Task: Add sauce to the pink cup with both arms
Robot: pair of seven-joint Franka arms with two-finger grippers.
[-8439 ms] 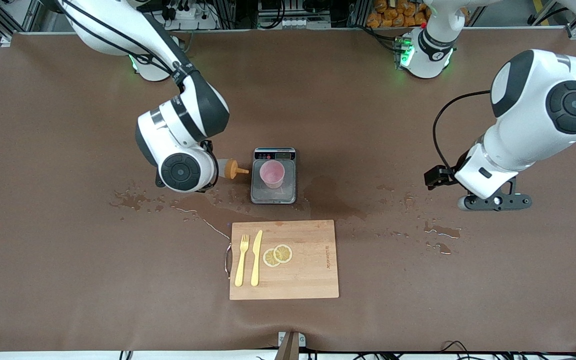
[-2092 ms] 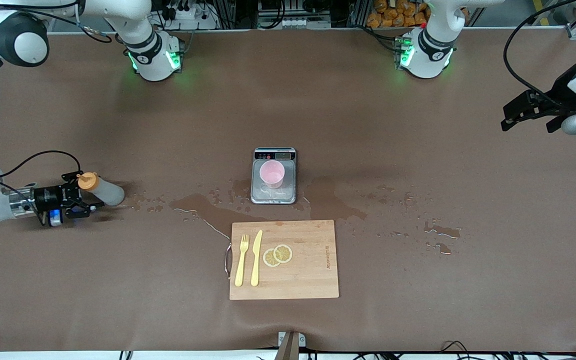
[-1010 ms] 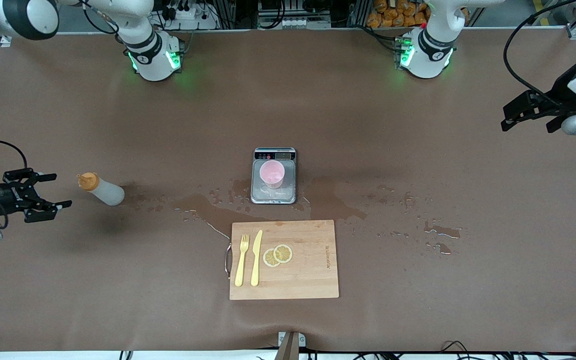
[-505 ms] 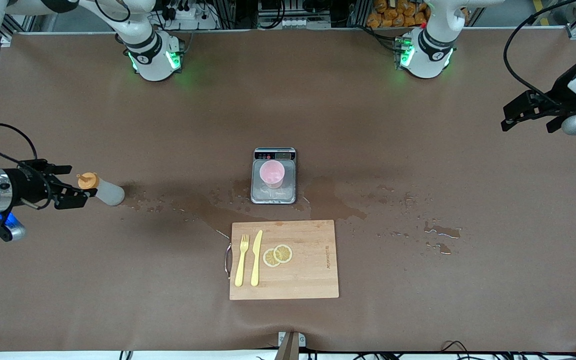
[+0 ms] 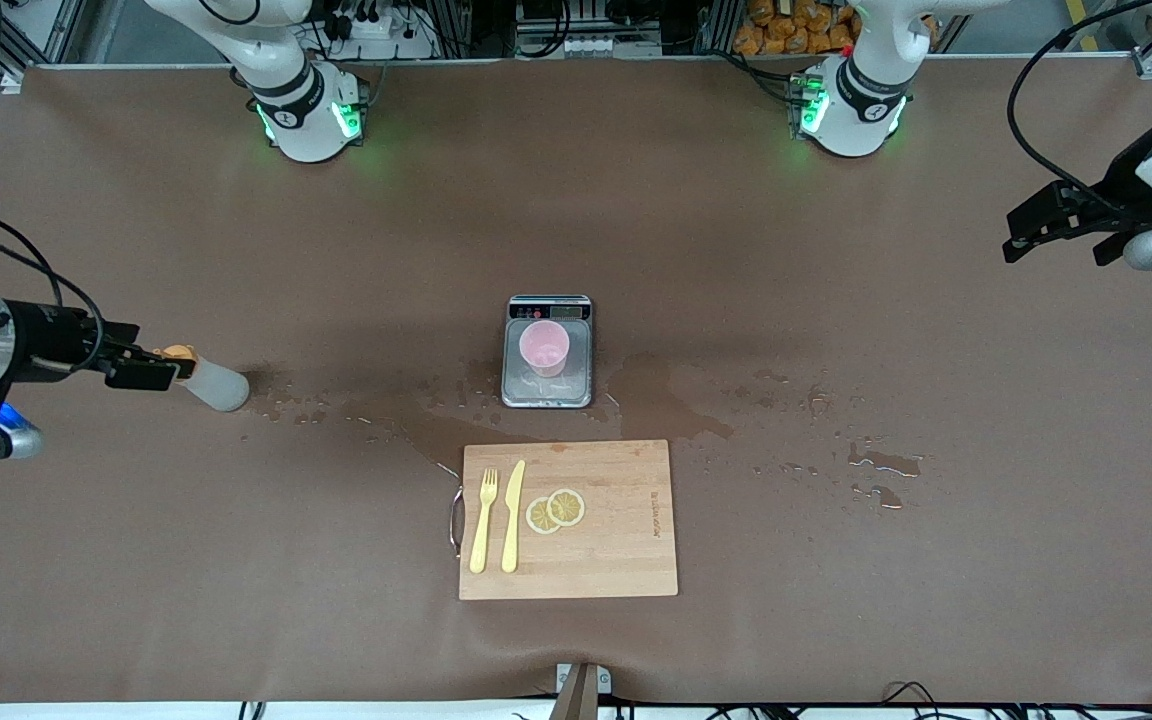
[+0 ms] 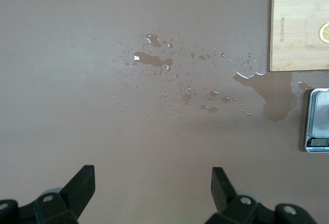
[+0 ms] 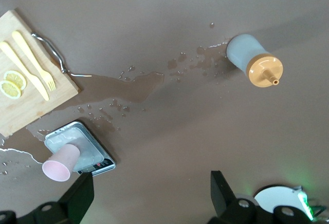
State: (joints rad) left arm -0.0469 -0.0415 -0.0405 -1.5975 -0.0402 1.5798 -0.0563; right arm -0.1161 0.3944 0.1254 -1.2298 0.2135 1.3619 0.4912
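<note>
The sauce bottle [image 5: 211, 384], whitish with an orange cap, stands on the table near the right arm's end; it also shows in the right wrist view [image 7: 253, 60]. My right gripper [image 5: 148, 362] is open and empty, up in the air well above the bottle and off to one side, and its fingers [image 7: 82, 193] hold nothing. The pink cup [image 5: 544, 348] stands on a small scale [image 5: 547, 388] mid-table; it also shows in the right wrist view [image 7: 60, 163]. My left gripper [image 5: 1054, 222] is open and empty, and waits over the left arm's end of the table.
A wooden cutting board [image 5: 616, 545] with a yellow fork [image 5: 482, 520], a knife [image 5: 512, 515] and two lemon slices [image 5: 555, 510] lies nearer the front camera than the scale. Wet puddles [image 5: 416, 415] spread between bottle, scale and board, and more lie toward the left arm's end [image 5: 881, 465].
My right gripper, open, has let go of the bottle and moved up and is now well above it and off to one side. The bottle and the left arm have moved; the cup has not.
</note>
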